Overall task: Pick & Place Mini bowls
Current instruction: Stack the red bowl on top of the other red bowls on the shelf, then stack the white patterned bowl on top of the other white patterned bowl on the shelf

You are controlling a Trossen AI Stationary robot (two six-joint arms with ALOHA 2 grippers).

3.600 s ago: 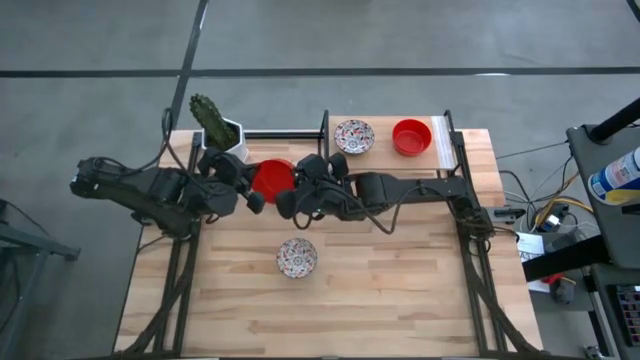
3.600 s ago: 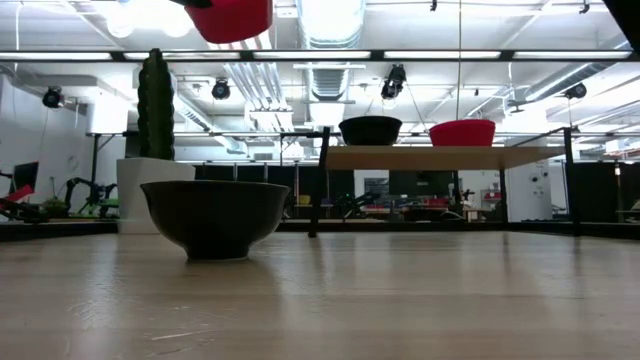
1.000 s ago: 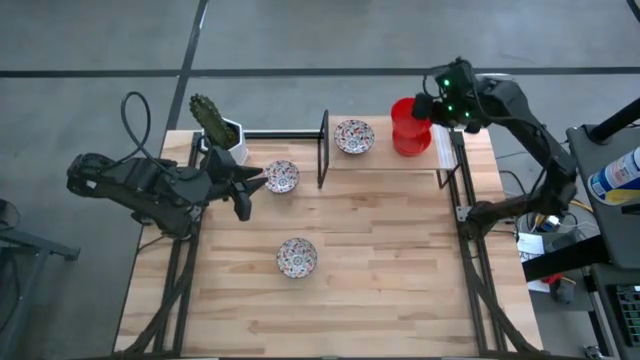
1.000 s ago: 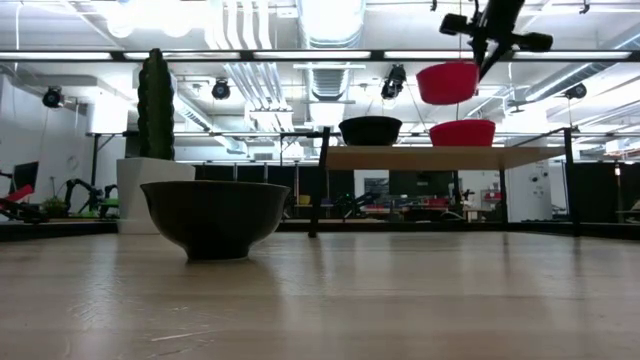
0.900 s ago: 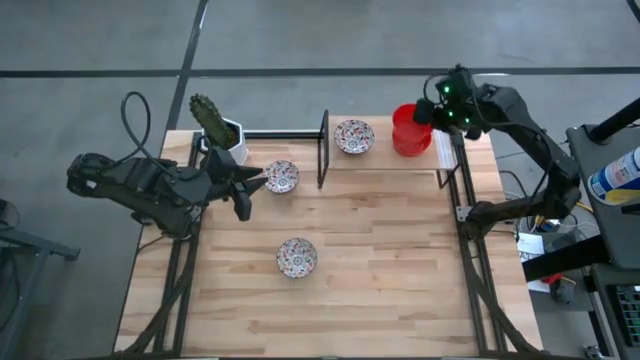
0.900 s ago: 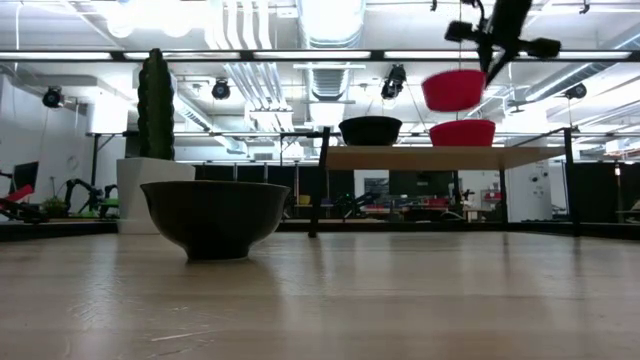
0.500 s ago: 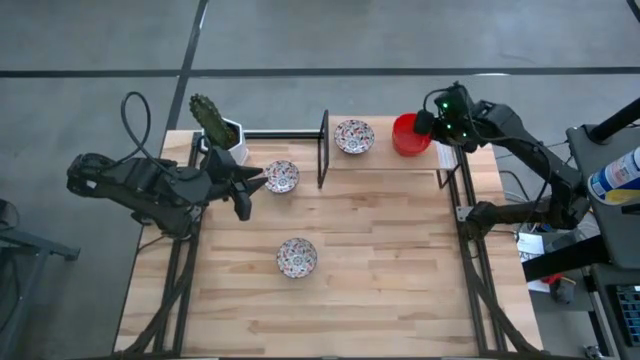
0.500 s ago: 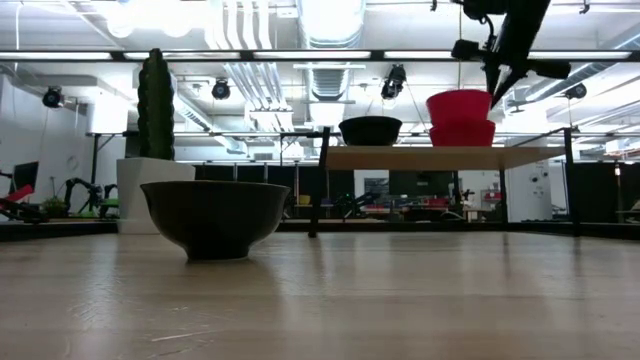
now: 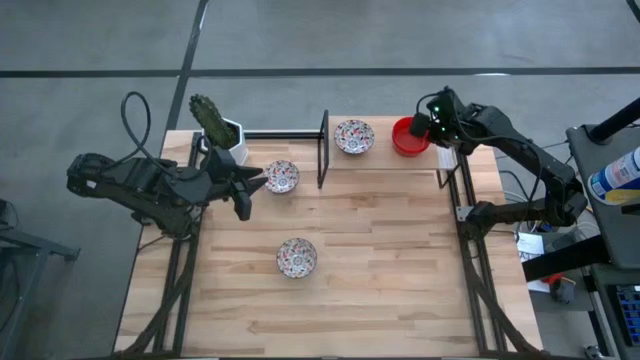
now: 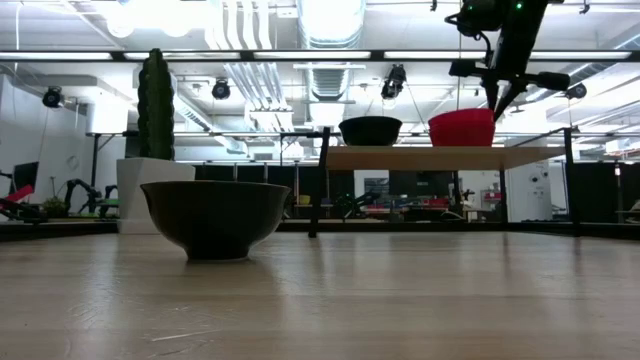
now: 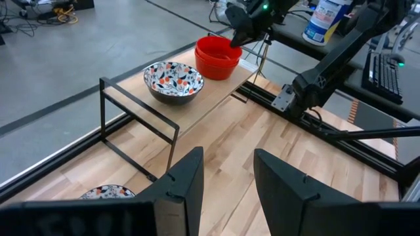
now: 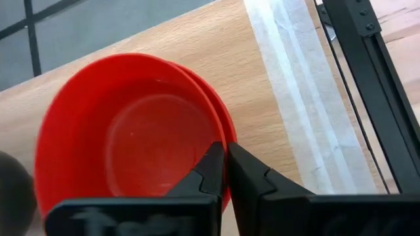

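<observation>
Two plain red mini bowls (image 9: 406, 138) sit nested on the raised wooden shelf (image 9: 385, 160) at the far right, beside a patterned mini bowl (image 9: 354, 136). My right gripper (image 9: 420, 129) stands over the stack, shut on the upper red bowl (image 12: 131, 144). A second patterned bowl (image 9: 282, 177) rests on the table just in front of my left gripper (image 9: 254, 187), which is open and holds nothing. A third patterned bowl (image 9: 297, 257) stands near the table's middle. My right gripper pinches the upper red bowl's rim (image 12: 226, 143) on its right side, one finger inside the bowl and one outside. The fingers come from above, pointing down. The bowl sits upright, nested in the lower red bowl (image 12: 231, 124) on the shelf.
A white pot with a green cactus (image 9: 216, 124) stands at the far left corner. The shelf's black metal frame (image 9: 323, 150) rises between the left patterned bowl and the shelf. Bare wood lies along the table's near half.
My right gripper has gone down with the red bowl, which hung clear above the shelf and now sits nested in the other red bowl. The gripper stays shut on its rim.
</observation>
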